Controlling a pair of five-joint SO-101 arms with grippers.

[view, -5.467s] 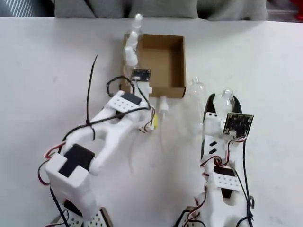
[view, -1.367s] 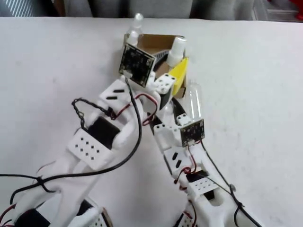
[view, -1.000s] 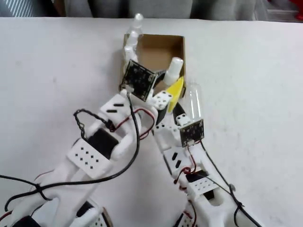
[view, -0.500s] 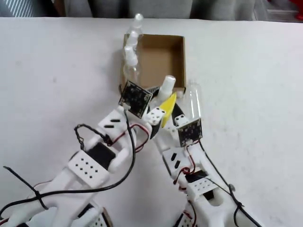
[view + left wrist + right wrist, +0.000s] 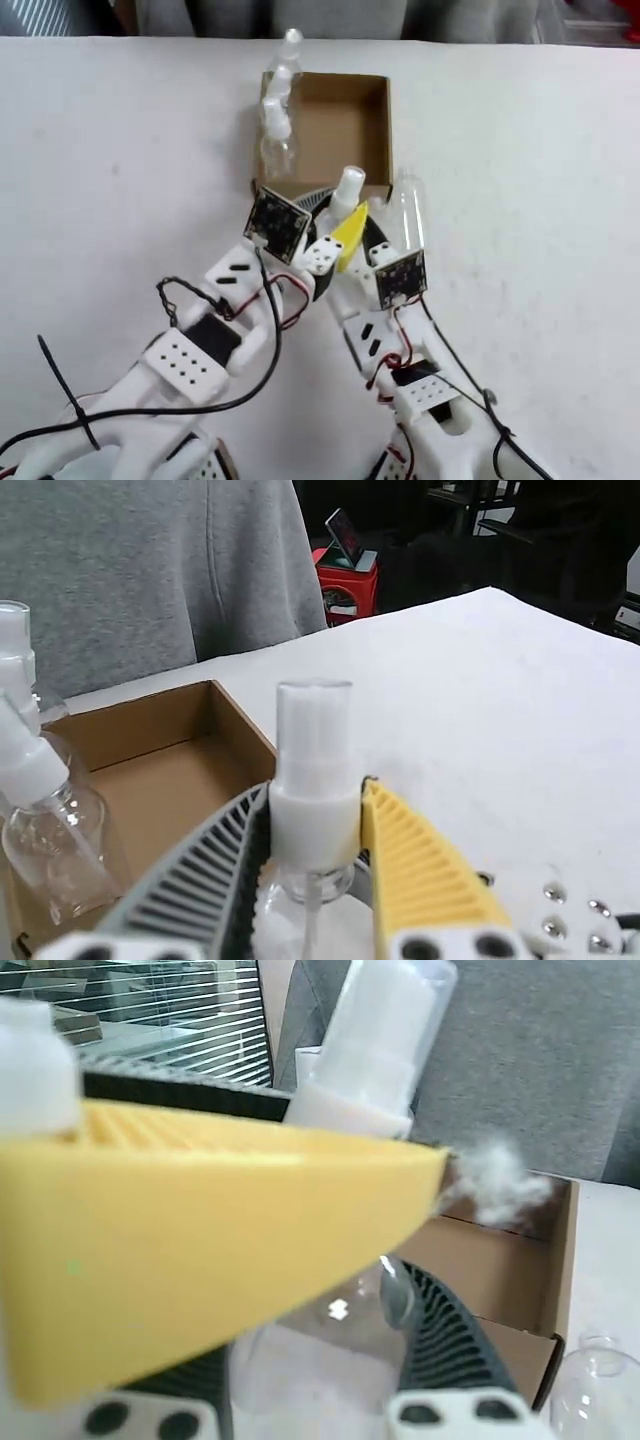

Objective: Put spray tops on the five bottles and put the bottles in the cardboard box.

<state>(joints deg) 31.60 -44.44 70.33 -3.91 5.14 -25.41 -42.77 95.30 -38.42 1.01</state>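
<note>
Spray top (image 5: 313,770) pinched by left claw (image 5: 315,815) at cardboard box's (image 5: 387,120) near edge; right claw (image 5: 330,1350) grips bottle (image 5: 290,1390).

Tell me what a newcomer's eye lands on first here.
Both arms meet at the near edge of the cardboard box: the left claw pinches a white spray top over the clear bottle that the right claw holds. Capped bottles stand along the box's left wall.
</note>
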